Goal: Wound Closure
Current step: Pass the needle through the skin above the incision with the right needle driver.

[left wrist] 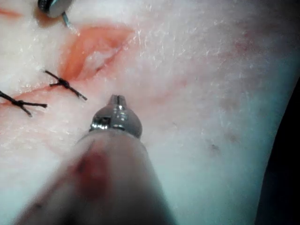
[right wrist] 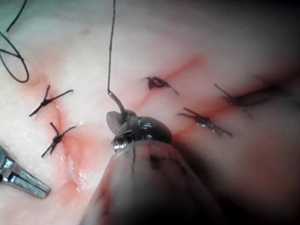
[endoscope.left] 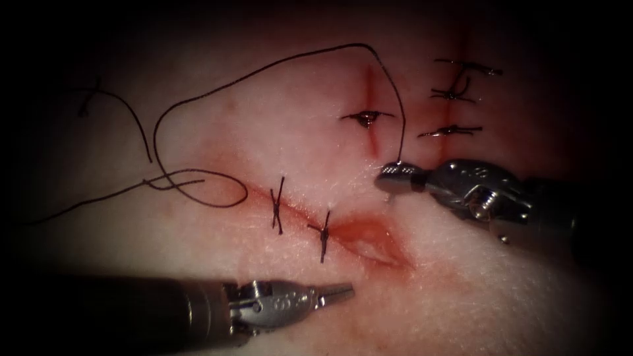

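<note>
The cut [endoscope.left: 369, 242] runs slanting across the tissue [endoscope.left: 461, 290], gaping at its lower right end, with two knotted stitches [endoscope.left: 324, 235] to the left of the gap. My right tool [endoscope.left: 394, 173] hovers just above and right of the gap, jaws shut on the curved needle [right wrist: 117, 102] near its tail. A short bit of needle [left wrist: 66, 19] points down at the tissue; whether it is in the tissue I cannot tell. The thread [endoscope.left: 356, 45] rises from these jaws, arcs left and coils [endoscope.left: 217, 191] left of the cut. My left tool [endoscope.left: 339, 291] lies below the cut, shut, holding nothing.
A short upright cut [endoscope.left: 370, 99] with one stitch [endoscope.left: 366, 117] lies above the right tool. Further right is a closed cut with three stitches [endoscope.left: 450, 130]. Red fluid [endoscope.left: 217, 171] tints the slanted cut. A loose thread end [endoscope.left: 82, 105] lies far left.
</note>
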Controlling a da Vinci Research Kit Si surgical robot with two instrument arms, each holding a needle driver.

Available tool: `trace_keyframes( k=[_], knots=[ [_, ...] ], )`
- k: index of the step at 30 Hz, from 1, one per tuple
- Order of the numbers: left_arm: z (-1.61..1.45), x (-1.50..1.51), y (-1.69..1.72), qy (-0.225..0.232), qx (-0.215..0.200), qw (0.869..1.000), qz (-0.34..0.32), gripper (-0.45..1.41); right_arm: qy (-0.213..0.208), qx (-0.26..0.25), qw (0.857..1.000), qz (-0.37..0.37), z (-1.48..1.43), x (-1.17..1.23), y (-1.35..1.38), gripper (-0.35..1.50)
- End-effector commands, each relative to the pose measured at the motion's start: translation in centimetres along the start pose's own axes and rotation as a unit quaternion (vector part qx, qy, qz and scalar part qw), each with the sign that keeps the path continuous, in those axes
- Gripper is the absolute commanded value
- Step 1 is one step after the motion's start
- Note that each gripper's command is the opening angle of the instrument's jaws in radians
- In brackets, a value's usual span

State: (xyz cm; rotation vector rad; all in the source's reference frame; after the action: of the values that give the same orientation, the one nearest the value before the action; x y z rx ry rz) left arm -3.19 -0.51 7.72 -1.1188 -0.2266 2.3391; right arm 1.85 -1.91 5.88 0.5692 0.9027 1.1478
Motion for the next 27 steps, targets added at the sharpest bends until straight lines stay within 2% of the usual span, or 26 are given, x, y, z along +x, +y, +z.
trace_keyframes(
  k=[1,7,12,19,24,27],
  knots=[
    [0.06,-0.04,0.04,-0.001,-0.001,1.000,0.000,-0.45,0.006,0.010,1.000,0.006,0.11,0.08,-0.04,-0.35],
    [0.06,-0.05,0.03,-0.001,-0.002,1.000,0.000,-0.45,0.026,0.048,0.997,0.051,0.15,0.09,-0.15,-0.35],
    [0.05,-0.05,0.02,0.000,-0.002,1.000,0.000,-0.45,-0.001,0.097,0.989,0.116,0.19,-0.02,-0.25,-0.35],
    [0.00,-0.05,-0.01,-0.003,0.000,1.000,0.000,-0.45,-0.057,0.075,0.978,0.185,0.21,-0.39,-0.36,-0.35],
    [0.00,-0.05,-0.01,-0.003,0.000,1.000,0.000,-0.45,-0.067,0.044,0.979,0.186,0.19,-0.45,-0.37,-0.35],
    [0.00,-0.05,-0.01,-0.003,0.000,1.000,0.000,-0.45,-0.078,0.046,0.977,0.195,0.19,-0.49,-0.40,-0.35]
  ],
)
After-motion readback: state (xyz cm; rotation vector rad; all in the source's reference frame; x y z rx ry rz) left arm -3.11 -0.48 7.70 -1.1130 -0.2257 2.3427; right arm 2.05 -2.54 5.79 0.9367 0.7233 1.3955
